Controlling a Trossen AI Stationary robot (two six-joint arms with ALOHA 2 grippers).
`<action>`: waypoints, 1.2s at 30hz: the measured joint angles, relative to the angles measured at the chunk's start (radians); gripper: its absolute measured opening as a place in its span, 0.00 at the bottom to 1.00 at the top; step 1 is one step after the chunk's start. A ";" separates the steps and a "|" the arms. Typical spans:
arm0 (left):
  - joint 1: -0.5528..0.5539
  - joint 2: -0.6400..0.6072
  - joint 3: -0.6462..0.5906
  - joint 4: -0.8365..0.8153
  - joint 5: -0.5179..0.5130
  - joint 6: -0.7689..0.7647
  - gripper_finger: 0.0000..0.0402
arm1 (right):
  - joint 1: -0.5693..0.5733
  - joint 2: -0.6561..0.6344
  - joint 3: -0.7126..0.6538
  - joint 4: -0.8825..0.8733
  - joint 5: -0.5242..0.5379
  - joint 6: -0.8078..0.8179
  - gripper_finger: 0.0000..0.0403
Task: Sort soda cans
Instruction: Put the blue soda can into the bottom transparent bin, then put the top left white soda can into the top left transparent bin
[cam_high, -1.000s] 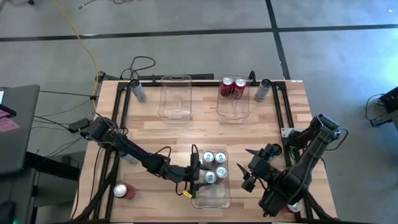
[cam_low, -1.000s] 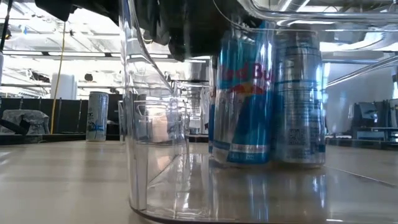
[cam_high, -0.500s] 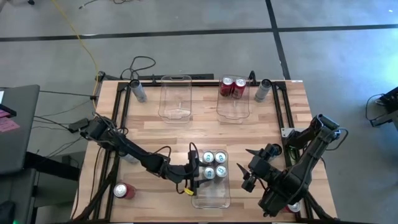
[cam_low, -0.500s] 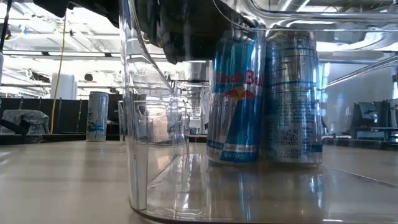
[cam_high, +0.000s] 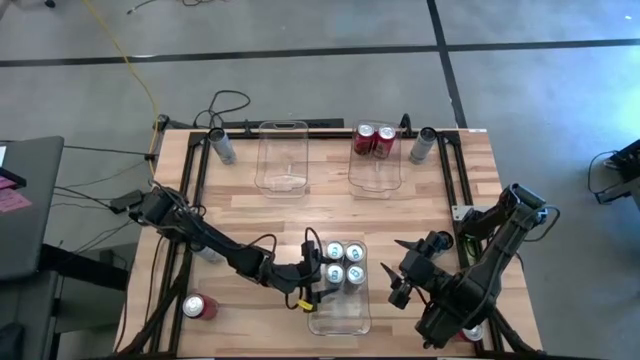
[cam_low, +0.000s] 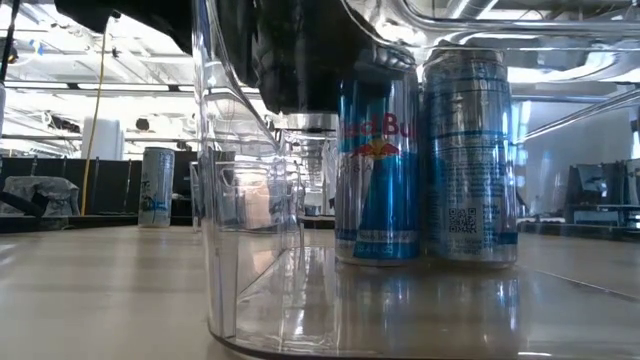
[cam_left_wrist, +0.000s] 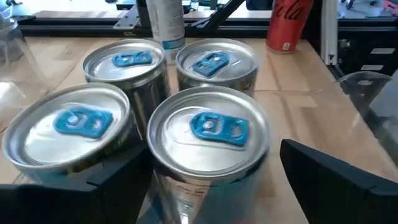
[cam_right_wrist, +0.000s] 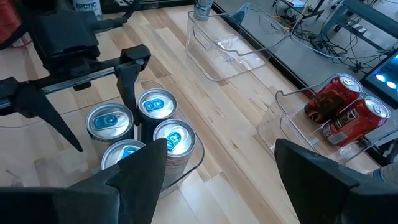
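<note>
**A:** Where do the cans stand at this point?

**B:** Four blue-tabbed soda cans (cam_high: 341, 266) sit packed together in the clear bin (cam_high: 340, 318) near the tabletop's front edge. Two red cans (cam_high: 373, 139) are in the bin (cam_high: 376, 178) at the back edge toward the right corner, and the middle back bin (cam_high: 282, 170) has nothing in it. One red can (cam_high: 198, 306) stands upright near the front left corner. Two pale cans stand at the back edge, one (cam_high: 221, 146) toward the left corner and one (cam_high: 421, 146) toward the right.

**A:** And the left gripper (cam_high: 318, 272)?

**B:** It sits at the front bin's left wall, its jaws spread wide to either side of the nearest blue-tabbed can (cam_left_wrist: 209, 146) and not pressing it. I'd judge that can has just been set down beside the other three, tight against them to leave room in the bin.

**A:** The right one?

**B:** The right gripper (cam_high: 392, 268) hovers just right of the same bin, jaws open and holding nothing. It looks to be waiting.

**A:** Why the split bins?

**B:** By colour, it seems: blue-tabbed in front, red at the back.
</note>
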 joint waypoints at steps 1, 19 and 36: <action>-0.007 -0.006 0.000 0.000 -0.001 0.001 0.85 | 0.000 0.000 0.000 0.000 0.000 0.000 0.78; -0.236 -0.510 -0.133 -0.322 -0.323 0.004 0.85 | -0.037 0.000 0.000 0.004 0.053 0.034 0.78; -0.343 -1.043 -0.560 -0.512 -0.628 -0.396 0.85 | -0.196 0.002 0.000 0.039 0.054 0.016 0.78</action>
